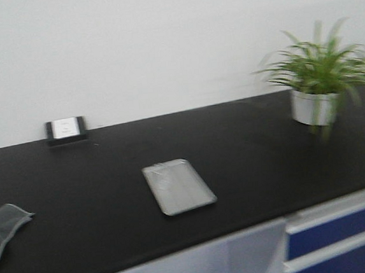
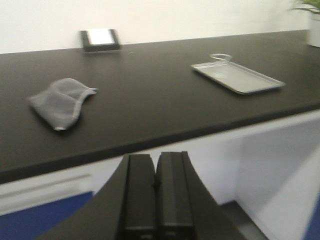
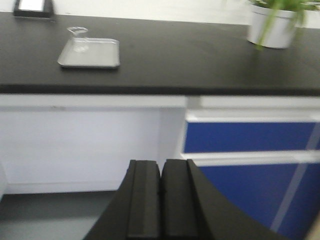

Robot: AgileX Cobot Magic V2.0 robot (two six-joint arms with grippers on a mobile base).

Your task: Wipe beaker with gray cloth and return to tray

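Two grippers are in view, one per wrist camera: the left gripper (image 2: 156, 192) and the right gripper (image 3: 161, 200) each have their black fingers pressed together with nothing between them, and both sit below the edge of the black countertop (image 2: 150, 105). The tray (image 2: 242, 79) lies flat on the countertop. The beaker (image 2: 220, 57) stands upright at the tray's far end (blur prevents a firm reading, but it appears to rest inside the rim). The gray cloth (image 2: 60, 100) lies crumpled on the countertop, well apart from the tray on its left. A small black box (image 1: 65, 129) sits against the wall, and a potted plant (image 1: 318, 83) stands at the right end. Blue drawer fronts (image 3: 250, 137) sit under the counter.
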